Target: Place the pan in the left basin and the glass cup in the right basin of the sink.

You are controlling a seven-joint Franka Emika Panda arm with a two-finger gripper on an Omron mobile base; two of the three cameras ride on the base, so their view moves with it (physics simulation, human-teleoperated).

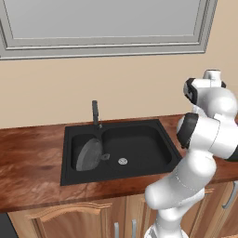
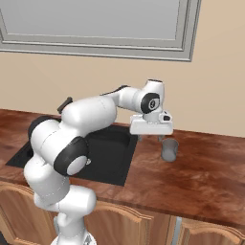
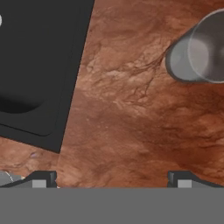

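- Reddish-brown wooden worktop [image 3: 131, 113] right under the hand camera, sink corner off to one side.
- Gripper [image 2: 151, 136] hanging over the worktop just right of the sink [image 1: 118, 149], fingers spread wide, nothing between them.
- Glass cup [image 2: 169, 149] standing upright on the worktop, just beside the gripper on its right, not touching. Shows up in the hand view too, toward the upper right corner, looking down into its rim.
- Pan [image 1: 88, 155] already in the left basin [image 1: 76, 144], leaning tilted against the wall, short handle poking over the divider toward the right basin [image 1: 139, 144].
- Right basin with nothing but its silver drain [image 1: 122, 161].
- Slim dark faucet [image 1: 95, 113] at the back edge of the sink, window frame [image 1: 107, 44] above on the beige wall.
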